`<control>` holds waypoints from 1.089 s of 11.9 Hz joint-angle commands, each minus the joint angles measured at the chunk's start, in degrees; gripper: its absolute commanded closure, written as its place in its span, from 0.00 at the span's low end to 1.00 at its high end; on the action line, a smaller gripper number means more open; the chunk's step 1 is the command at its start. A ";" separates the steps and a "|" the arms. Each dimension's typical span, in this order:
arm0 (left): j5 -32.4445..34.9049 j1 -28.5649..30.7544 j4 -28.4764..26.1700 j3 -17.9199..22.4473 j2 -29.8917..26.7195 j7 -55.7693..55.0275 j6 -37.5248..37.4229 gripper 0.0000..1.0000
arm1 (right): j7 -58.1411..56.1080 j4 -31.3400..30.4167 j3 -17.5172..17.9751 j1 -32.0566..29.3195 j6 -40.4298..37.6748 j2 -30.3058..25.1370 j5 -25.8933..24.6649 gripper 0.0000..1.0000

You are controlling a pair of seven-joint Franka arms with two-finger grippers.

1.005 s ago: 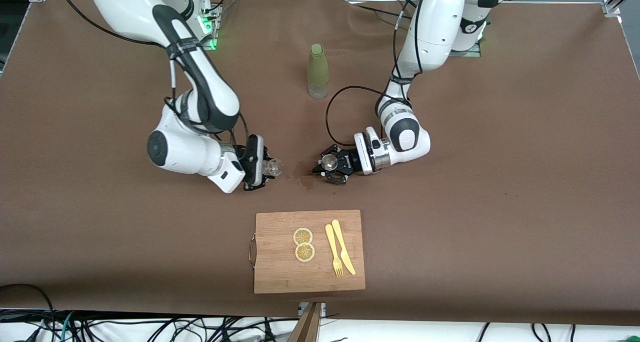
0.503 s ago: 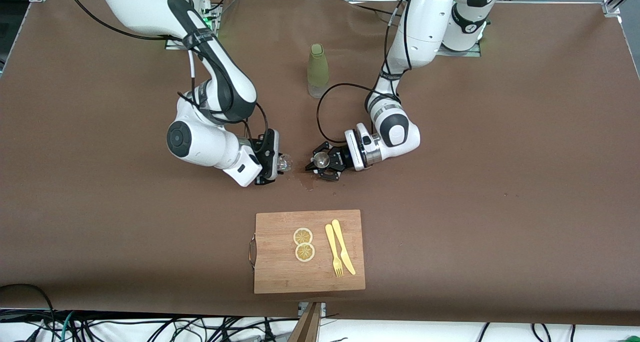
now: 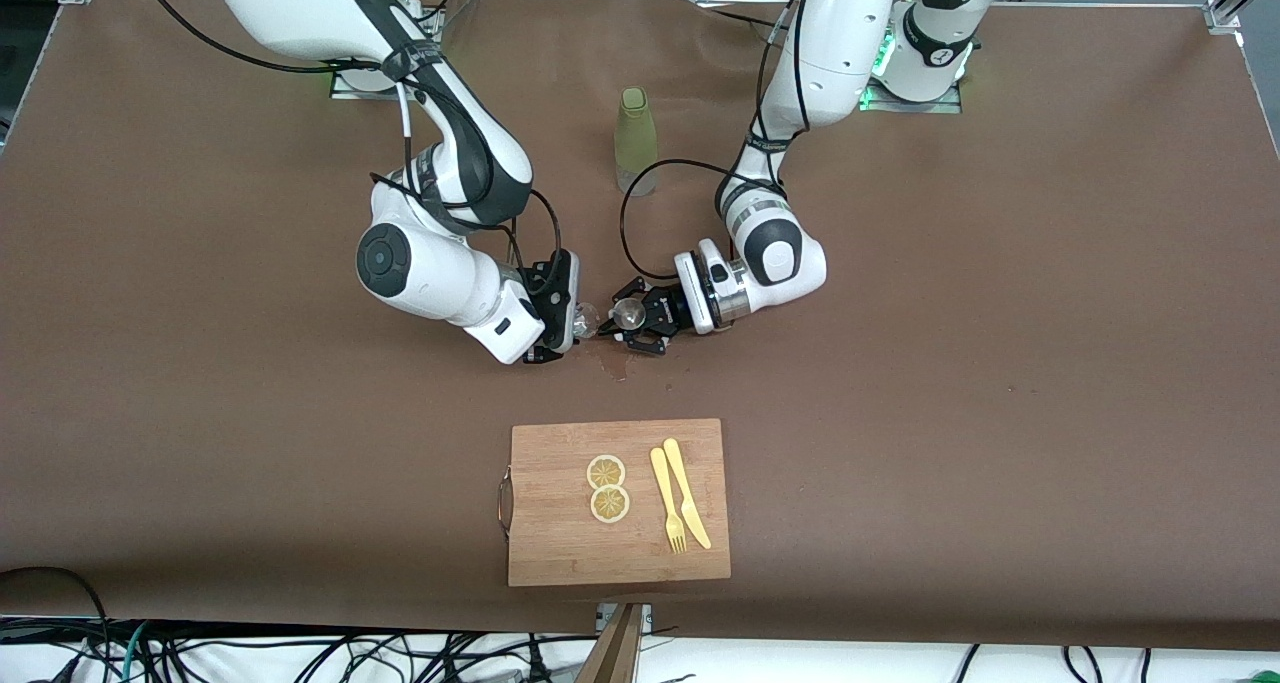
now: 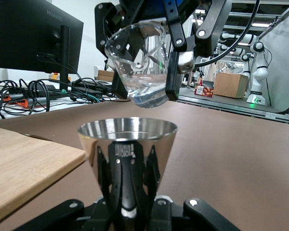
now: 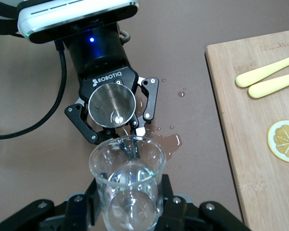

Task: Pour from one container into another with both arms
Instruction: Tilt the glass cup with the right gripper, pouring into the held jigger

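Steel cup point(image 3: 629, 312) sits upright, clamped in the left gripper point(image 3: 632, 325); the right gripper point(image 3: 566, 315) pinches a tilted glass beaker point(image 3: 584, 320), seemingly just above its rim.

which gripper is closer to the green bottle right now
Left. The left gripper, holding a metal cup, sits just camera-side of the green bottle; the right gripper, holding a clear glass, is slightly farther off toward the right arm's end.

Left gripper point(image 3: 628, 325) and right gripper point(image 3: 568, 315) meet mid-table, jaws clamped.
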 commanded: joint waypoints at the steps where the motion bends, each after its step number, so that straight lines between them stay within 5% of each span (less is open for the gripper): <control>1: -3.48 -1.46 1.47 1.03 1.04 1.03 1.11 1.00 | 2.41 0.18 0.24 1.32 0.27 -0.69 -3.41 0.65; 13: -5.94 -4.36 1.56 2.52 1.13 1.03 2.87 1.00 | 9.53 -1.23 0.24 3.96 0.18 -2.28 -13.44 0.65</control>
